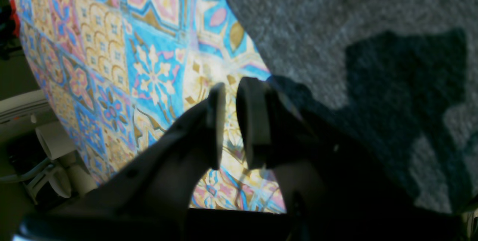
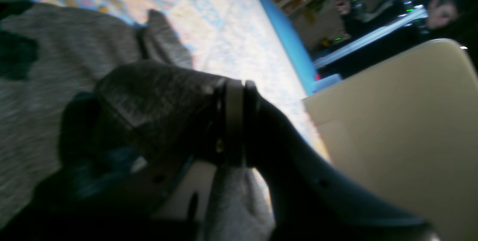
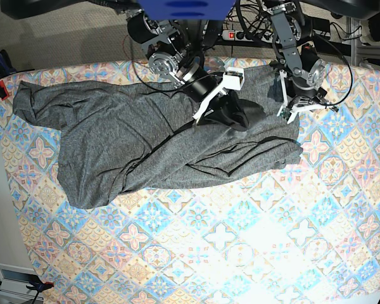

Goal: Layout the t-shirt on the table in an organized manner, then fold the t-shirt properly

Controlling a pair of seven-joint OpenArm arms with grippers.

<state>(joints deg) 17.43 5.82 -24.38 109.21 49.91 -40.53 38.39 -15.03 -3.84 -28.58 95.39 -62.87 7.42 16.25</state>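
Left end effector, seen from its own wrist camera, hangs with its two pads a narrow gap apart and nothing between them; only the patterned cloth of the desk shows through the slot. The t-shirt lies just to that end effector's right, its grey edge running diagonally past the fingertip, apart from the pads as far as I can tell.

Right end effector, in the right wrist view, is clenched, pads pressed together. A wad of grey knit bunches over one finger and a paler flap hangs below the pads; the picture is blurred, but it looks like a pinch on the t-shirt's fabric. More of the shirt spreads away to that end effector's left, with the desk cloth beyond it.

From the base view, the right end effector sits over a dark gathered lump near the shirt's upper middle, and the left end effector hovers at the garment's edge nearest it. The shirt sprawls across the far half of the desk, creased, with diagonal ridges and one side doubled over.

By my reckoning the layout is only partly done: the shirt is on the desk but not flat or squared, sleeves and hem are not sorted, and no fold has begun.
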